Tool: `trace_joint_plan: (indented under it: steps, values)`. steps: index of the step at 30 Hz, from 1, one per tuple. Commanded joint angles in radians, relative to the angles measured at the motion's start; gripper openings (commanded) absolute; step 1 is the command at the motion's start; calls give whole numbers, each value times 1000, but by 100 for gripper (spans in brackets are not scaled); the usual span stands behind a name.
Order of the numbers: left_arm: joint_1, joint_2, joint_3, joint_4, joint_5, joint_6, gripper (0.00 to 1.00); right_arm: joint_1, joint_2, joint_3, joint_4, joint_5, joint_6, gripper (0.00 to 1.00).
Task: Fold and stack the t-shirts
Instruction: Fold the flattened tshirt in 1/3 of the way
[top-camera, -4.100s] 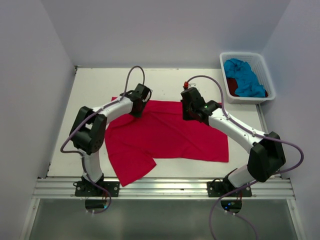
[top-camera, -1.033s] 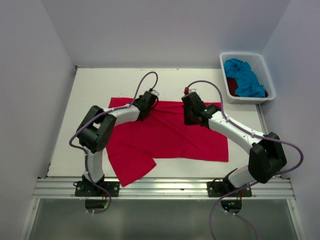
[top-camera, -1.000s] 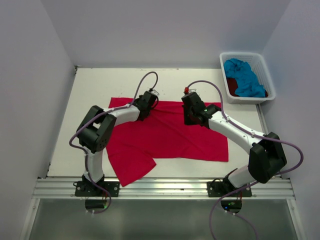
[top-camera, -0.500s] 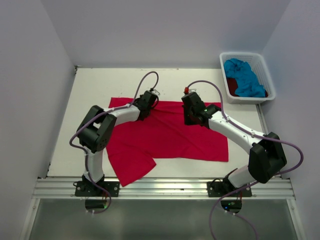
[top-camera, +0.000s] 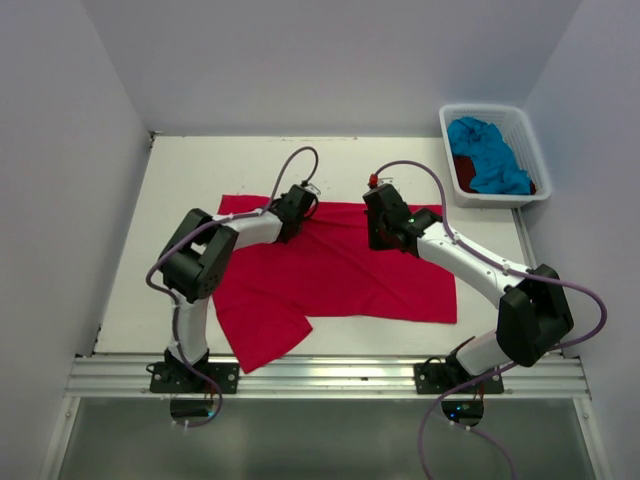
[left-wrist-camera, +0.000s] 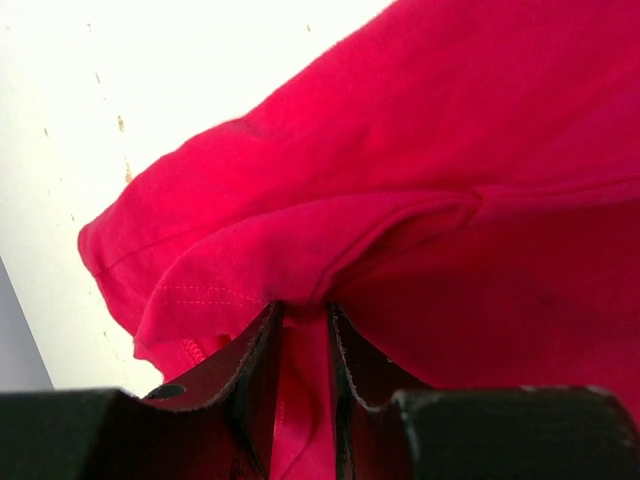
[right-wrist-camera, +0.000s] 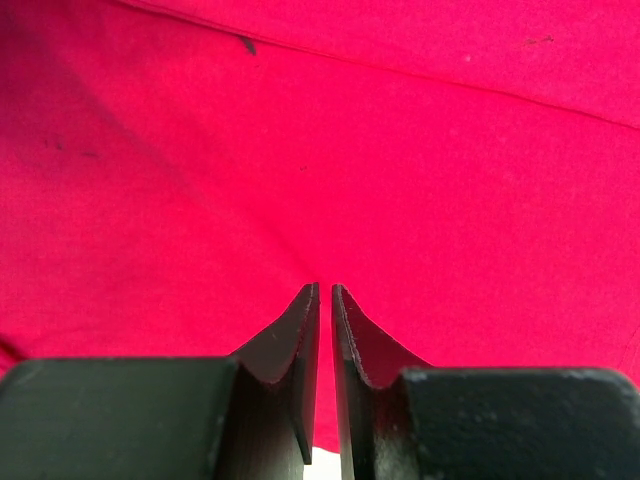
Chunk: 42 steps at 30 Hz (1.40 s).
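A bright red-pink t-shirt (top-camera: 330, 275) lies spread flat on the white table (top-camera: 200, 170), one sleeve hanging toward the near left. My left gripper (top-camera: 300, 206) sits at the shirt's far edge, left of centre. In the left wrist view this gripper (left-wrist-camera: 305, 308) is part open at a raised fold of the red-pink cloth (left-wrist-camera: 420, 150). My right gripper (top-camera: 379, 230) hovers over the far edge right of centre. The right wrist view shows it (right-wrist-camera: 325, 288) pinched almost together, with red cloth (right-wrist-camera: 400, 150) beyond the jaws. A turquoise t-shirt (top-camera: 487, 150) and a dark red one (top-camera: 463, 170) lie in the basket.
The white plastic basket (top-camera: 528, 125) stands at the far right corner of the table. White walls close in the table on the left, back and right. Both arm bases are bolted to the metal rail (top-camera: 320, 375) along the near edge.
Since four seconds ago my left gripper has shifted right along the shirt's far edge and opened a little. Over the last second only the left elbow has moved slightly; the right arm is still.
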Motion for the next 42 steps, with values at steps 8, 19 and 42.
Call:
trace_joint_plan:
  steps: [8,19,42]
  values:
    - [10,36,23,44,3,-23,28,2,-40,-1,1,22,-12,13]
    - [24,54,52,48,-11,-17,12,0,-48,-6,-2,19,-12,13]
    - [-19,-44,104,-97,-101,-69,6,0,-41,-3,4,7,-2,12]
